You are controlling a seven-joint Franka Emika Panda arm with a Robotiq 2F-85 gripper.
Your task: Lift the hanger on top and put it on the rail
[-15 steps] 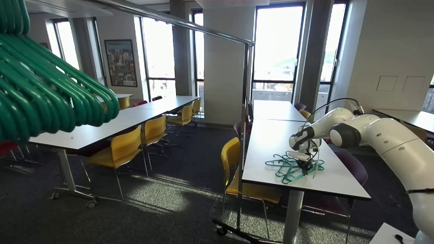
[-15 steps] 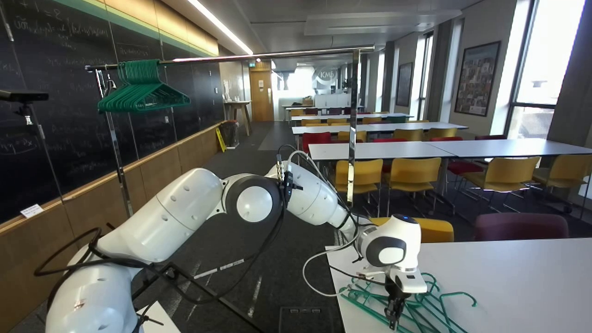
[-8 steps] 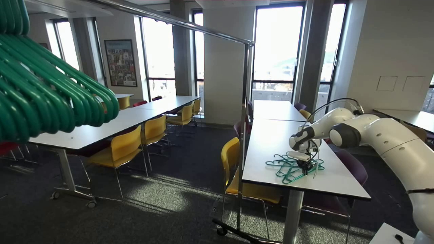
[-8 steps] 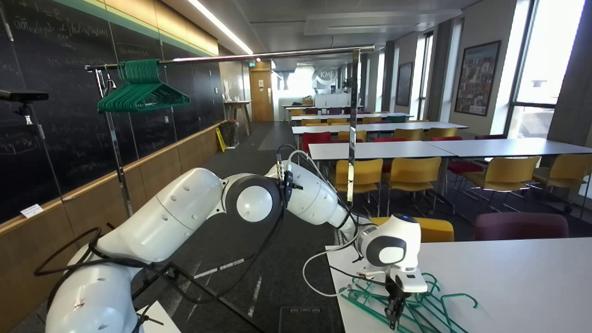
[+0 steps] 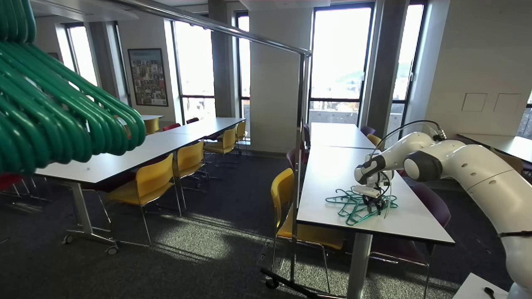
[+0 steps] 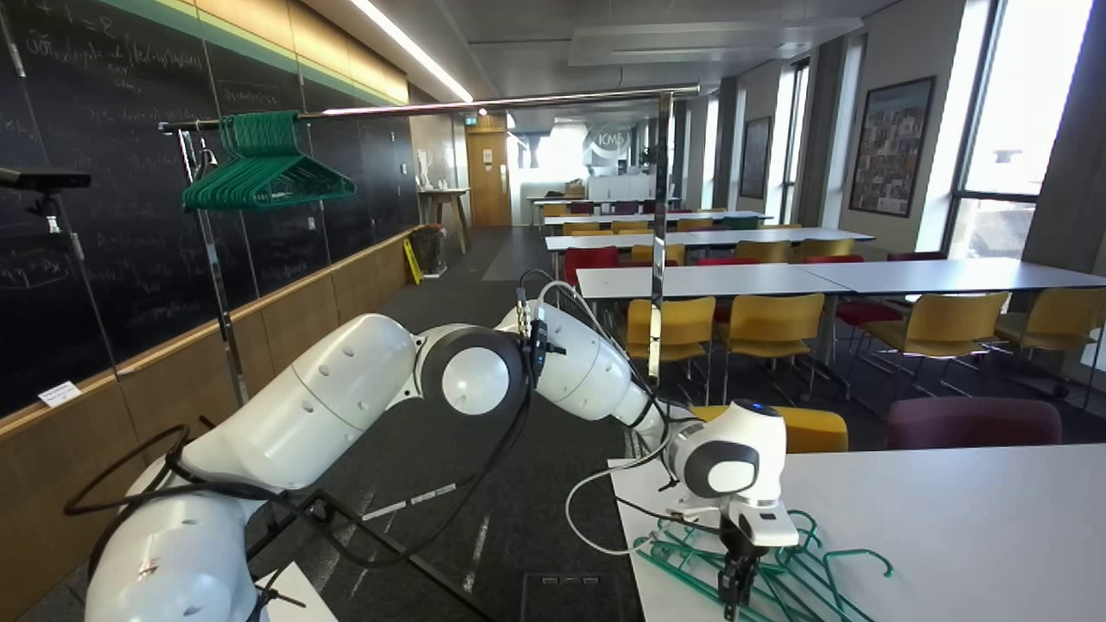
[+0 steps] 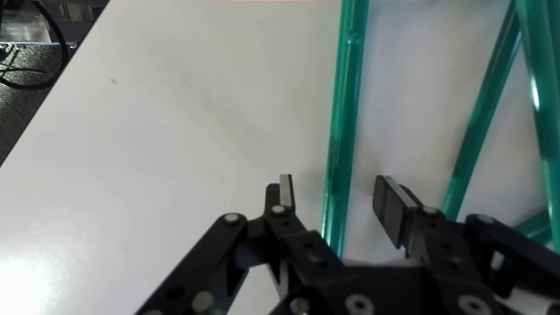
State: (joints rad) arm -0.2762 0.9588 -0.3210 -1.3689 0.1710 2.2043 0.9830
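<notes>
Windows: blown out to near white, daylight coming in.
Carpet: dark, broken by sunlit patches and shadow.
Strip light: lit, stark white overhead.
Chalkboard: dim, a warm glow above it.
Rail: bright reflections along its length.
Tabletop: white glare at lower left in the wrist view, faint soft shadows beside the hanger.
Gripper: slightly soft toward the bottom edge.

Hangers on a table, one hanger bar between gripper fingers, in an exterior view chairs behind the table, other hangers at the left end of the rail
</notes>
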